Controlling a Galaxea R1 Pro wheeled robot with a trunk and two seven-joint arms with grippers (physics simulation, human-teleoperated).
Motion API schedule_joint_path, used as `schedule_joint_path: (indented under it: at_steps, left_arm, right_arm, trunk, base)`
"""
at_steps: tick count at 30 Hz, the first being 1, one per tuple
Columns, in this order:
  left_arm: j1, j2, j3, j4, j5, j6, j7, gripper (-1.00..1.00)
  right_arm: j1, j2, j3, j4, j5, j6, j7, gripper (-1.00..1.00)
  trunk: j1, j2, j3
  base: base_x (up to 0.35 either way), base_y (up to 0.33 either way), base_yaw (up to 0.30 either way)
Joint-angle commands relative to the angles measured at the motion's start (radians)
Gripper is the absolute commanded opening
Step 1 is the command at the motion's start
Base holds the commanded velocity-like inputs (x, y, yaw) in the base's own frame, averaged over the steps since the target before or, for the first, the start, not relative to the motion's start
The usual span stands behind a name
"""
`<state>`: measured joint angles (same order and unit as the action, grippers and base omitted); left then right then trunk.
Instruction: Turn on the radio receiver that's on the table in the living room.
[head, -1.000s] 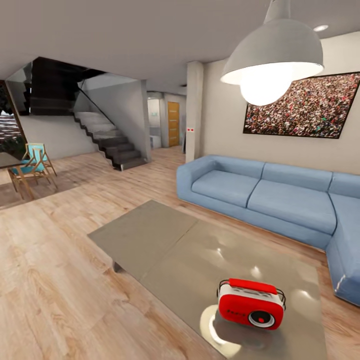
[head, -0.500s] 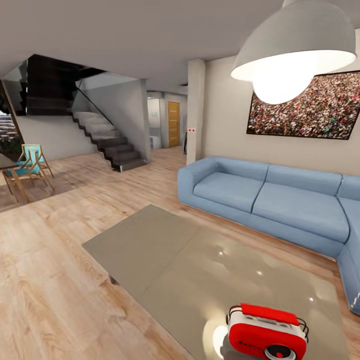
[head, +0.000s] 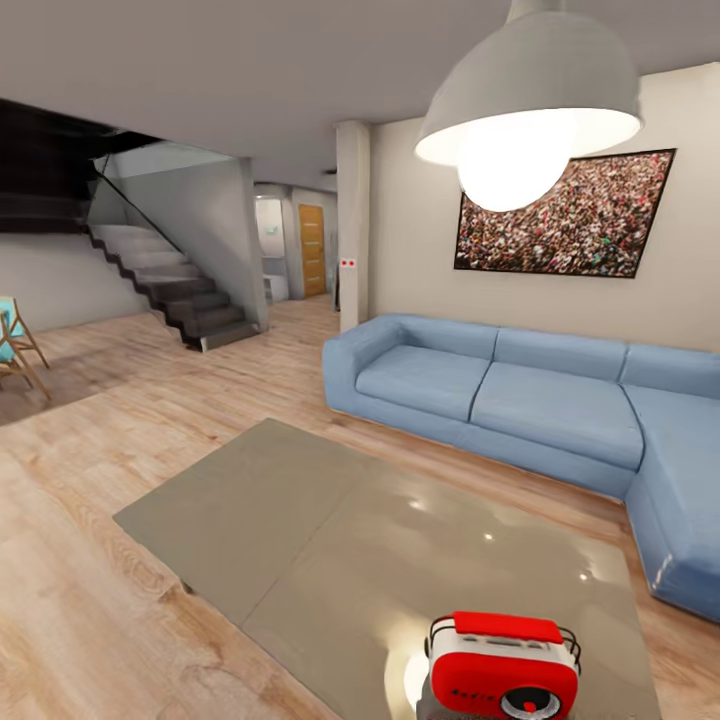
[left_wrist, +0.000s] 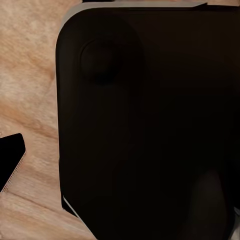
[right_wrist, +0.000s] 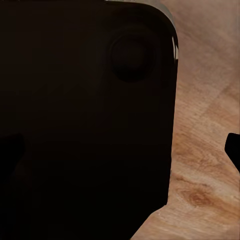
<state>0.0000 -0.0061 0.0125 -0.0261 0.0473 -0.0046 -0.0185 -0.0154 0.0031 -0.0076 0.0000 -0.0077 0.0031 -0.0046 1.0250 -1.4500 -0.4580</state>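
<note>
radio receiver (head: 503, 668) upright near table (head: 300, 520) near edge — wood floor (head: 90, 520) alongside

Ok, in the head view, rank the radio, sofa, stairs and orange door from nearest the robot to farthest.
1. Radio, on the table's near end.
2. Sofa, beyond the table, right.
3. Stairs, far left.
4. Orange door, at the very back, right of the stairs.

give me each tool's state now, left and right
Left tool: cannot be told from these views.
Right tool: cannot be told from these views.
</note>
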Motion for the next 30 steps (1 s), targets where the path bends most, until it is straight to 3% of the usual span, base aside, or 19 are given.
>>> schedule_joint_path:
  at_steps: [1,30]
  left_arm:
    - [0.000,-0.001,0.000,0.000,0.000,0.000,0.000,1.00]
    - [0.000,-0.001,0.000,0.000,-0.001,0.000,0.000,1.00]
  right_arm:
    - [0.000,0.000,0.000,0.000,0.000,0.000,0.000,1.00]
    - [0.000,0.000,-0.002,0.000,-0.001,0.002,0.000,1.00]
  trunk:
    - [0.000,0.000,0.001]
    - [0.000,0.000,0.016]
  base:
    - [0.001,0.000,-0.269]
    - [0.000,0.000,-0.250]
